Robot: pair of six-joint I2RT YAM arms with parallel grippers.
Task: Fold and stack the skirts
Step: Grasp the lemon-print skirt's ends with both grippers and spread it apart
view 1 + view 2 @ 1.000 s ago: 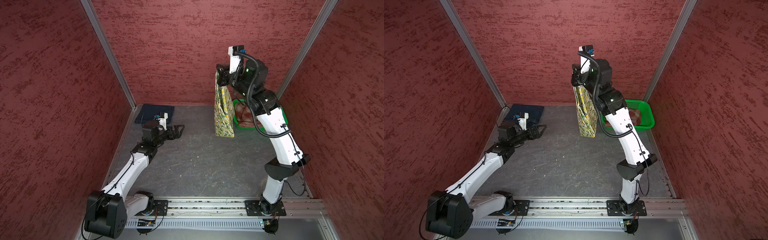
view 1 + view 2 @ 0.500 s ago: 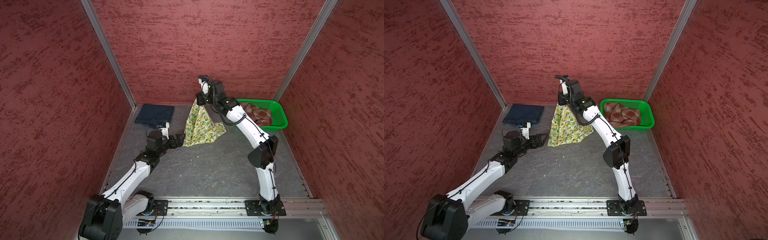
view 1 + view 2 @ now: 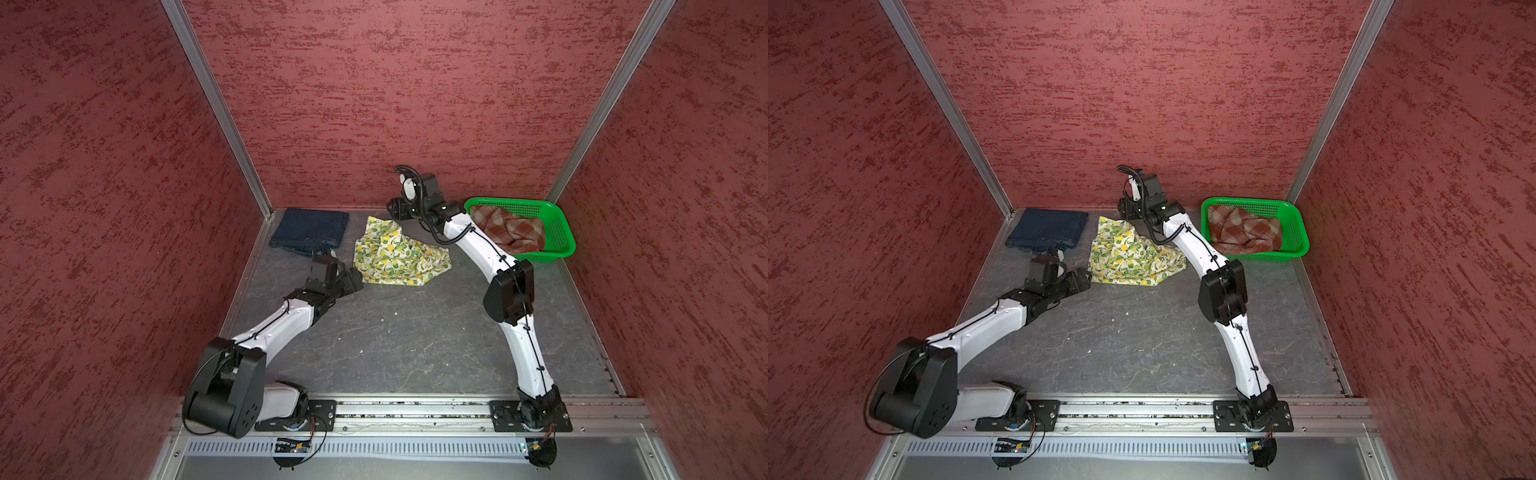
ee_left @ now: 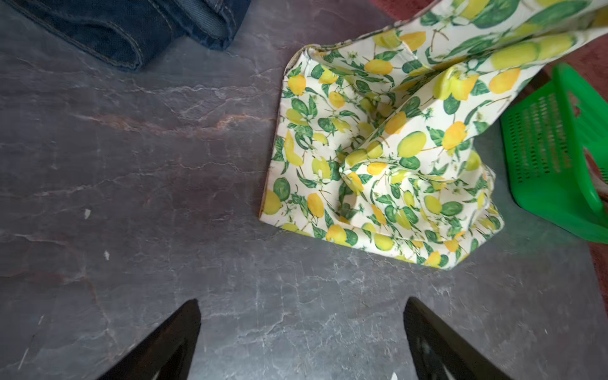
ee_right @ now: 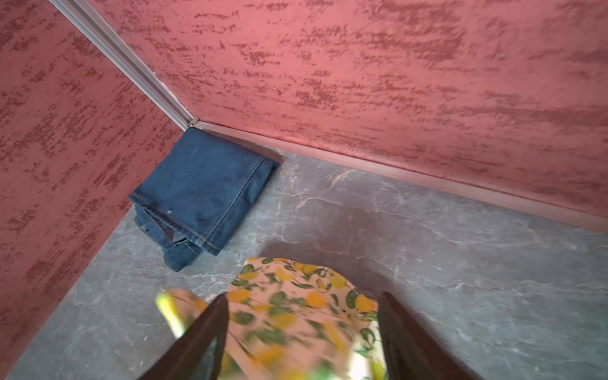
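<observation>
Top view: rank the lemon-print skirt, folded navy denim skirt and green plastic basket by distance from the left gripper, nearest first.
1. Cream lemon-print cloth skirt, right beside the left gripper.
2. Folded navy denim skirt, back-left corner.
3. Green perforated plastic basket, back right, across the table.

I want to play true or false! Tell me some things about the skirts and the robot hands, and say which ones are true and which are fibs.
1. The dark navy denim skirt lies folded in the back corner. True.
2. The rust-red and cream plaid skirt lies right beside it. False: it sits in the green perforated plastic basket.
3. The cream skirt with lemon and leaf print is neatly folded. False: it lies crumpled on the grey table.
4. The left gripper is open and empty. True.
</observation>
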